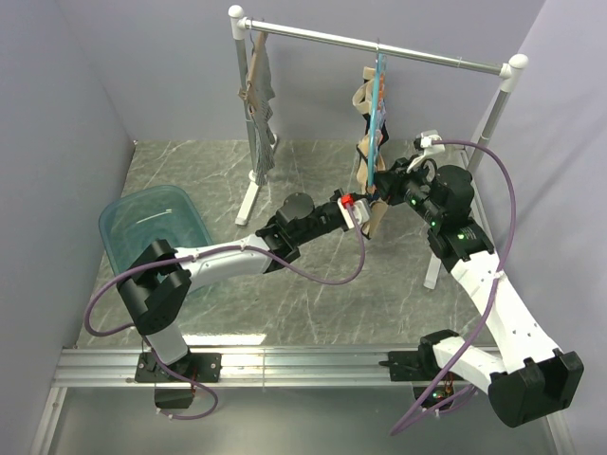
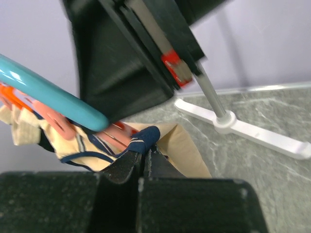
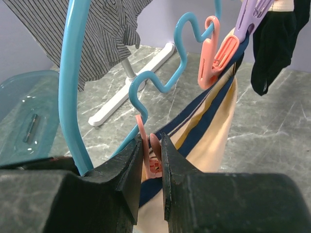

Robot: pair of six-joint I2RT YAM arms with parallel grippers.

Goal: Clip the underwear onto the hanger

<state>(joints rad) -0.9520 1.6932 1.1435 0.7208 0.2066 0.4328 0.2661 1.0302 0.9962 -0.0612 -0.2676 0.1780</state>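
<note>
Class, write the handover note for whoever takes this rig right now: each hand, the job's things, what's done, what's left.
Left hand: shut on the underwear at its dark trim, under the hanger.
Right hand: shut on a pink clip of the hanger; waistband just behind it.
Done: underwear held up at the hanger; its upper end seems clipped already.
To do: get the trim into the pink clip, let it close, open both hands.
</note>
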